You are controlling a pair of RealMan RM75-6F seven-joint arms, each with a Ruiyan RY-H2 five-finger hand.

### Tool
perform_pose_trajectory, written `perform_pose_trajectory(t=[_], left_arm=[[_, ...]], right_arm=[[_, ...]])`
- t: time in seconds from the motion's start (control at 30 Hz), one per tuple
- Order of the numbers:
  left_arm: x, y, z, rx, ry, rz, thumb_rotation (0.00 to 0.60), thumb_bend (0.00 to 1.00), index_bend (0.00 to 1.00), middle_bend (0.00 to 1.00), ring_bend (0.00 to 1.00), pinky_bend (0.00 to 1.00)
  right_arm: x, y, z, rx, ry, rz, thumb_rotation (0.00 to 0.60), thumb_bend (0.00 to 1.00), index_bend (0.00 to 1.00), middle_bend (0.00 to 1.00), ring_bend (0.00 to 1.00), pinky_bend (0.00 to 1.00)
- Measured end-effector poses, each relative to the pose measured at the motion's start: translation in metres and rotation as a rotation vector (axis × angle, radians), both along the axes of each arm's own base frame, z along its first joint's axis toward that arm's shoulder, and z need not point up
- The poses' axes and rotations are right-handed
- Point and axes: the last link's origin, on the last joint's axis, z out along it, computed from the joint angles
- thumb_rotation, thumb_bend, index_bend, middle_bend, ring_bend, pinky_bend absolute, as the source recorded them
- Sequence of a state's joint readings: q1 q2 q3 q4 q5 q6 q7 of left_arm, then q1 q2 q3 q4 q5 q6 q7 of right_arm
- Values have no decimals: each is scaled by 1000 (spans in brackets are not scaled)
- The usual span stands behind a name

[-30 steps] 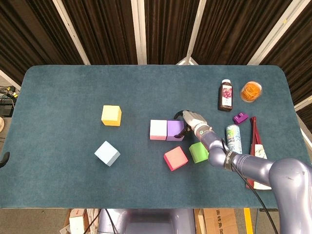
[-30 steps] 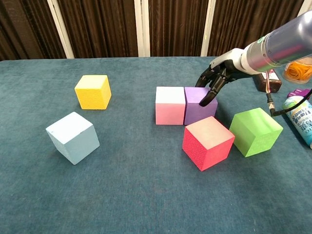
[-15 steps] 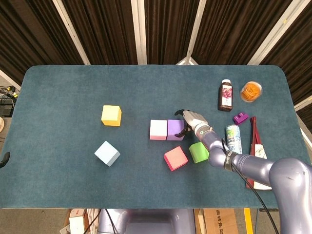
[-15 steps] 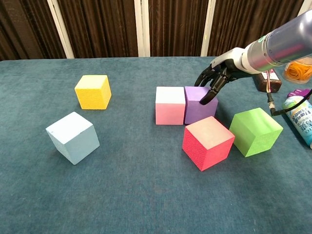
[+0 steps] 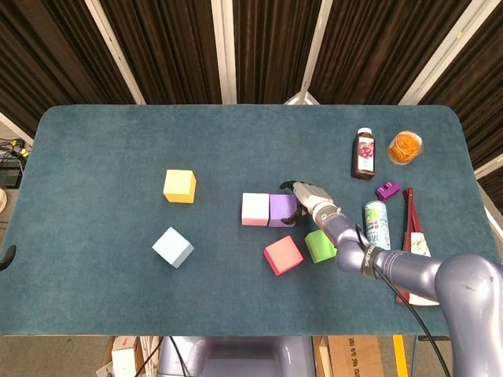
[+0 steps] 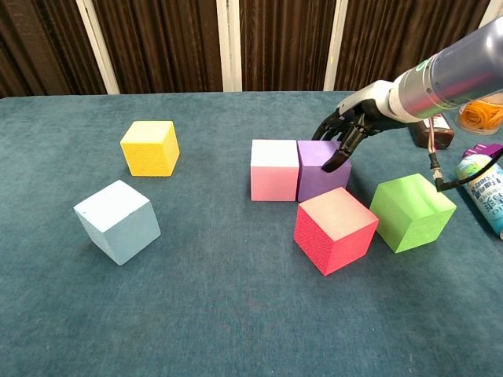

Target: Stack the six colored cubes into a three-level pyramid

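Six cubes lie singly on the teal table (image 5: pixel 110 141). The pink cube (image 5: pixel 255 209) and purple cube (image 5: pixel 282 210) sit side by side, touching. In front of them are the red cube (image 5: pixel 283 254) and green cube (image 5: pixel 319 245). A yellow cube (image 5: pixel 179 186) and a light blue cube (image 5: pixel 173 247) stand apart at the left. My right hand (image 5: pixel 306 196) hovers at the purple cube's (image 6: pixel 321 171) right upper edge. Its dark fingertips (image 6: pixel 336 161) point down and touch the cube, and it holds nothing. My left hand just shows at the head view's left edge.
At the right stand a dark juice bottle (image 5: pixel 363 154), an orange-filled tub (image 5: pixel 405 147), a drink can (image 5: pixel 376 223), a small purple clip (image 5: pixel 387 189) and a red-handled tool (image 5: pixel 410 228). A cable (image 6: pixel 437 169) hangs from my right arm near the green cube (image 6: pixel 412 211).
My right hand has stayed almost in place against the purple cube's right side. No cube has visibly moved.
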State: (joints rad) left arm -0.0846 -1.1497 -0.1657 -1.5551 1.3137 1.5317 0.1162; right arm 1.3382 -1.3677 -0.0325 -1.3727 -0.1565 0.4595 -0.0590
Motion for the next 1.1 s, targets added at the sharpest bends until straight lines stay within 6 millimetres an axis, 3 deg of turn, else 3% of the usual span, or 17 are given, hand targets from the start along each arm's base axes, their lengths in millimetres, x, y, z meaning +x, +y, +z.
perform_pose_trajectory(t=[0.43, 0.83, 1.1], left_arm=[[0, 1, -1, -1, 1, 7, 600, 364, 103, 0, 0, 0], [0, 1, 0, -1, -3, 8, 600, 364, 103, 0, 0, 0], [0, 0, 2, 4, -14, 4, 600, 364, 103, 0, 0, 0]], right_arm=[[1, 3, 3, 13, -1, 3, 600, 154, 95, 89, 0, 0], [-2, 7, 18, -23, 13, 12, 600, 153, 95, 91, 0, 0], [-19, 22, 37, -84, 15, -8, 600, 153, 119, 121, 0, 0]])
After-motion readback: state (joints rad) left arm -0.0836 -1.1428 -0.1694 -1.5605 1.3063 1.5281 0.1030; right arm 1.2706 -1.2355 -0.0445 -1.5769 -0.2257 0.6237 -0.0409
